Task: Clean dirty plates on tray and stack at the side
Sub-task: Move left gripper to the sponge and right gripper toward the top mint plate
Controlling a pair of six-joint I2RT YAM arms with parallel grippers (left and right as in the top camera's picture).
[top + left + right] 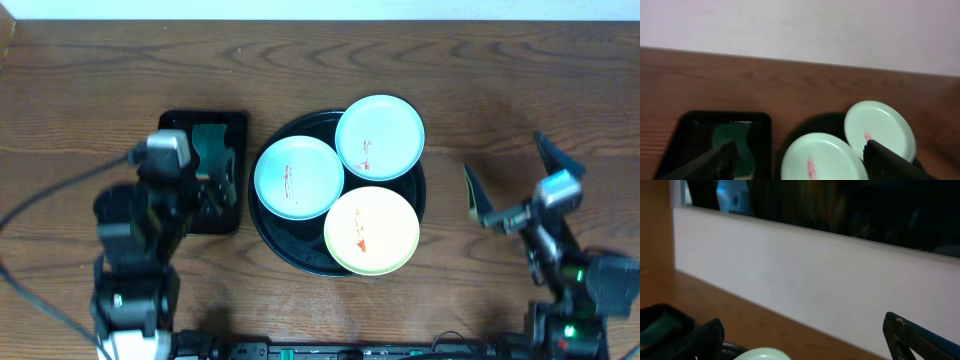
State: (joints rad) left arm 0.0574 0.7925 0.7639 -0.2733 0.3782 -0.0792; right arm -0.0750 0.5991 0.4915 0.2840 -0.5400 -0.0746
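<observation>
Nearest, the left gripper [800, 149] hangs over the small rectangular tray [176, 122], jaws released. The right gripper [504, 155] is likewise spread, right of the round tray [275, 240]. This tray carries the red-smeared yellow plate [372, 230], then the left mint plate [298, 176], and the far mint plate [380, 137] at its far rim.

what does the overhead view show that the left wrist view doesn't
Only overhead: the yellow plate and the right gripper, open, off to the side of the round black tray. Only left wrist: more of the pale back wall. Both: the near blue plate and the far blue plate, each with red smears, part of the round tray, and the small rectangular tray holding a green sponge.
</observation>
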